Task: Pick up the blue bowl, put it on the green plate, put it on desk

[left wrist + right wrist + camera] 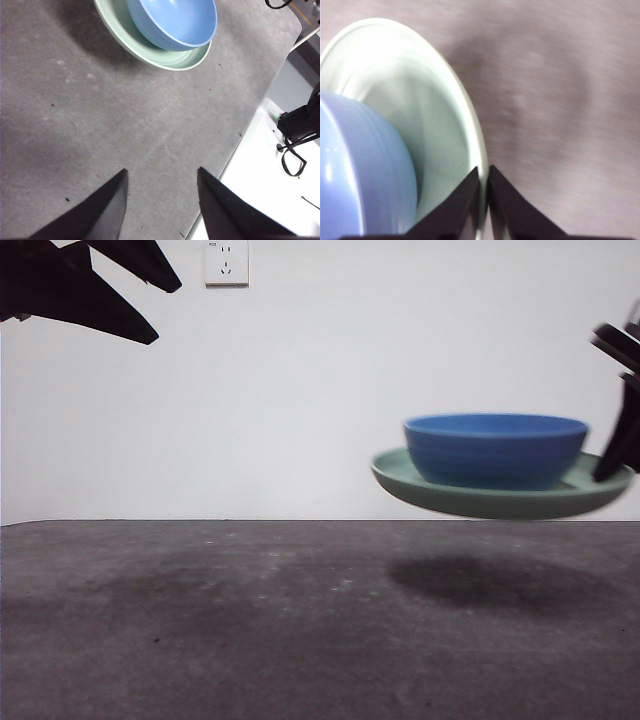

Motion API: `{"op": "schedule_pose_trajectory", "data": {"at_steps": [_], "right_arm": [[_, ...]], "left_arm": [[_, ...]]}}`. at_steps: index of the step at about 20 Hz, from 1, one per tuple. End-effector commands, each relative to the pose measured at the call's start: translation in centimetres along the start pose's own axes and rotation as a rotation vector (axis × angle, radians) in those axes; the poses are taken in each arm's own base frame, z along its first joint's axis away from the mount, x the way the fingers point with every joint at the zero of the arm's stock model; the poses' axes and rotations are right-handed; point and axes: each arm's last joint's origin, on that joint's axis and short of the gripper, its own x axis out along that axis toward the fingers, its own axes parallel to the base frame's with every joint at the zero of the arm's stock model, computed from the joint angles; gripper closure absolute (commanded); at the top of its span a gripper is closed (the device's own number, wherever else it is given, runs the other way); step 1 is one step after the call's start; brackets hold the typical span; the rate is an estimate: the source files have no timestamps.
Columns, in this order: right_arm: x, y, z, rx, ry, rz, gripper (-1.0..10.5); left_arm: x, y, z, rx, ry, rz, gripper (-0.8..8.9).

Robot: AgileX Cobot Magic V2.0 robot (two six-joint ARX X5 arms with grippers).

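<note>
The blue bowl (pixel 495 448) sits inside the green plate (pixel 470 495). My right gripper (pixel 612 465) is shut on the plate's right rim and holds plate and bowl in the air above the desk (pixel 250 620), with a shadow below. In the right wrist view my right gripper (pixel 483 187) pinches the plate's rim (pixel 465 115), and the bowl (pixel 365 170) lies beside it. My left gripper (pixel 161 182) is open and empty above the desk (pixel 75 125). From there the bowl (pixel 175 20) and the plate (pixel 150 50) show further off.
A white wall with a socket (pixel 226 262) stands behind the desk. The left arm shows as black tips at the top left of the front view (pixel 90 285). The desk's edge and a white surface with cables (pixel 280 165) show in the left wrist view.
</note>
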Motion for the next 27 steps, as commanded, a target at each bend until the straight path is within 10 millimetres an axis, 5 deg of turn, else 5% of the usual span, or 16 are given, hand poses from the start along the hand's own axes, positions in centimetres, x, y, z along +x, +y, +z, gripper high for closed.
{"op": "schedule_pose_trajectory", "data": {"at_steps": [1,5,12,19,27], "right_arm": [[0.7,1.7,0.4,-0.001,0.012,0.043,9.3],[2.4,4.6,0.9,-0.043,0.001,0.074,9.3],[8.2,7.3,1.8,-0.077,0.092,0.086,9.3],[13.6,7.4,1.9,-0.076,0.193,0.068,9.3],[15.1,6.6,0.7,-0.067,0.259,0.008,9.3]], "left_arm": [[0.0,-0.1,0.3,0.022,-0.008,-0.009,5.96],[0.0,-0.1,0.3,0.022,-0.008,-0.009,5.96],[0.0,-0.1,0.3,0.014,-0.008,-0.009,5.96],[0.0,-0.1,0.3,0.014,-0.007,-0.008,5.96],[0.0,-0.1,0.3,0.014,-0.007,-0.008,5.96]]}}
